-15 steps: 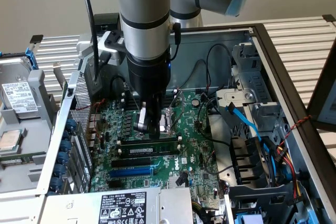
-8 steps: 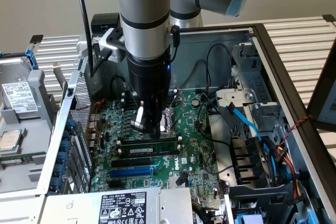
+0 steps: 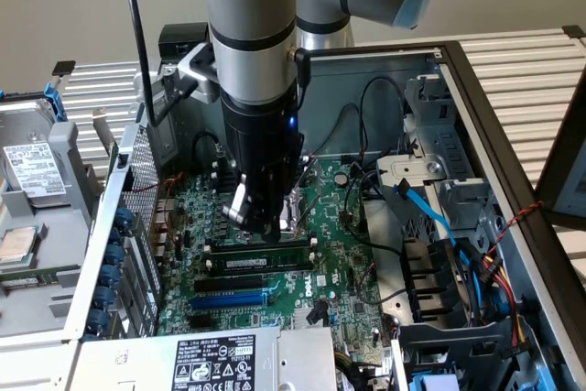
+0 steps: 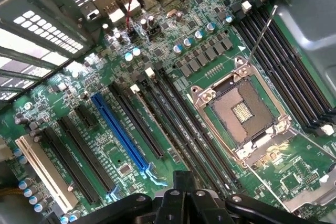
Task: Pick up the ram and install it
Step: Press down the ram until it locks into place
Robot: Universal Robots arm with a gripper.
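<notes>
Slatted table point(image 3: 536, 66) carries an open computer case point(image 3: 476, 107). At the exterior frame's far left a hard drive point(image 3: 27, 171) lies outside it. Moving right, the green motherboard point(image 3: 343, 272) lies flat inside the case, with the blue slot point(image 3: 229, 300) towards the lower middle.

Above the blue slot in the frame, the ram point(image 3: 261, 263) seems to stand on edge in one of the long black slots. It is a thin dark strip with a small white label, running across the picture. Whether its ends are latched cannot be told.

The gripper point(image 3: 267, 226) hangs at the frame's centre just above the ram, jaws pressed together and holding nothing. The pick-up looks finished, and the work appears to be at the seating stage. Seating likely calls for a straight, even push on the stick's top edge, since a tilted push could leave one end raised.

At the right, blue and black cables point(image 3: 439, 226) crowd the case, clear of the arm.
</notes>
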